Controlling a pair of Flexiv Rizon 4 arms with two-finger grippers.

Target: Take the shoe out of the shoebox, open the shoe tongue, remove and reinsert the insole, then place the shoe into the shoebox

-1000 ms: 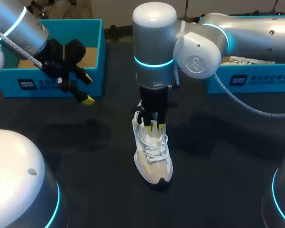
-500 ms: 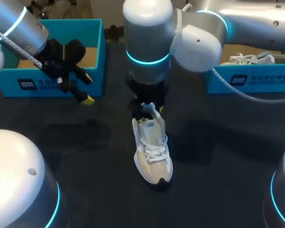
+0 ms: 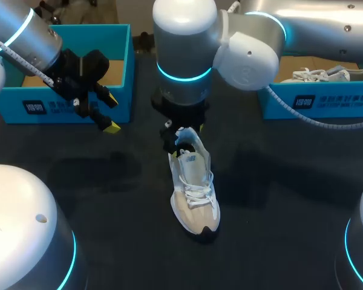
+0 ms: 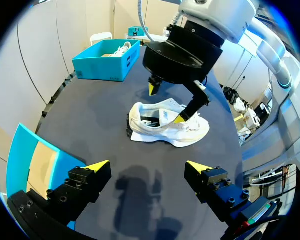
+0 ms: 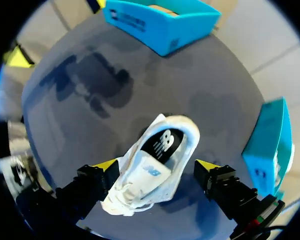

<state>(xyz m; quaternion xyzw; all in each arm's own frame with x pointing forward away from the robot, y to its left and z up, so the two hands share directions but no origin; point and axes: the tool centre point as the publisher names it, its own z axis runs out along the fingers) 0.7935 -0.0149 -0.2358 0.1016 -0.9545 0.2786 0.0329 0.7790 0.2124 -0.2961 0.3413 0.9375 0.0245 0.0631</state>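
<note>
**Right claw over the heel, insole not yet out**

The shoe (image 3: 195, 193) stands on its sole mid-worktop (image 3: 109, 199), and its dark insole (image 5: 162, 145) shows through the collar. The right claw (image 5: 156, 165) hovers spread above the heel end with a finger on either side, gripping nothing. The left claw (image 4: 147, 166) hangs spread and empty beside the left shoebox (image 3: 118, 66). The likely next step is to lower one finger inside the collar, pinch only the insole's heel edge, and peel it upward slowly. Nothing holds the shoe down, so it may lift or tip.
</note>
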